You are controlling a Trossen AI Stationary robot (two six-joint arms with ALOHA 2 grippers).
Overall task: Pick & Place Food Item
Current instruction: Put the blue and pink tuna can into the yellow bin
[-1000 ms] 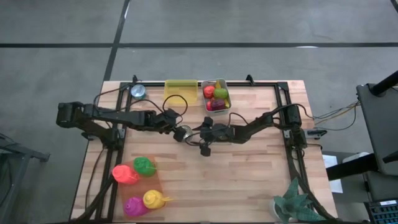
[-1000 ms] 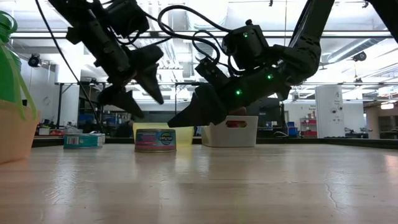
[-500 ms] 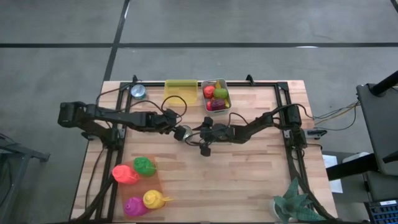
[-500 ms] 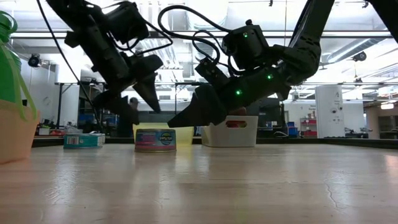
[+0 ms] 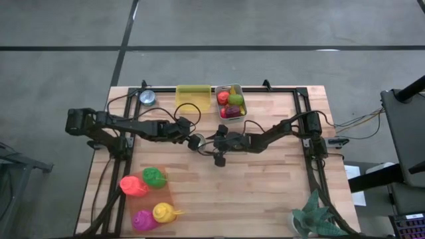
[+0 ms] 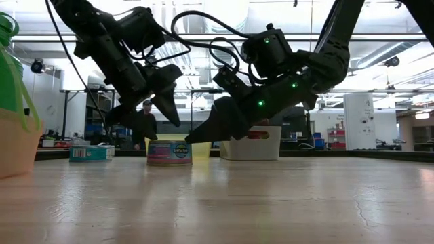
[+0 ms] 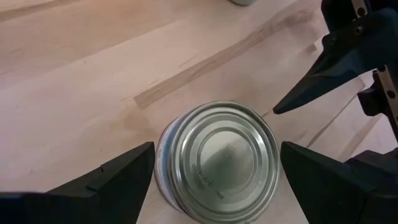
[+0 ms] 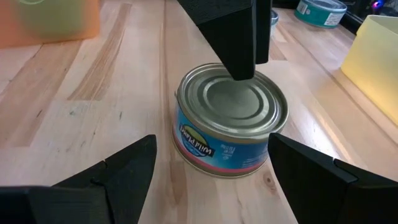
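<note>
A food can [image 5: 194, 141] with a blue and pink label [image 6: 169, 152] stands upright on its base in the middle of the wooden table [image 5: 265, 186]. My left gripper [image 7: 217, 146] hangs open just above the can [image 7: 217, 160], one finger to each side of the lid. One of those fingers [image 8: 239, 37] shows over the lid [image 8: 239, 99] in the right wrist view, apart from it. My right gripper [image 8: 211, 140] is open, low over the table on the can's right, pointing at it. Its fingertip [image 6: 192, 139] stands close to the can's upper rim.
A white bin [image 5: 230, 103] with food items, a yellow container [image 5: 192, 94] and a second can [image 5: 147, 97] stand along the far edge. Coloured toy pieces [image 5: 149, 196] lie near left, a plant [image 5: 315, 216] near right. A person [image 6: 144, 125] stands in the room behind.
My left gripper has come down a little over the can and stayed open. The can and my right gripper have kept still.
</note>
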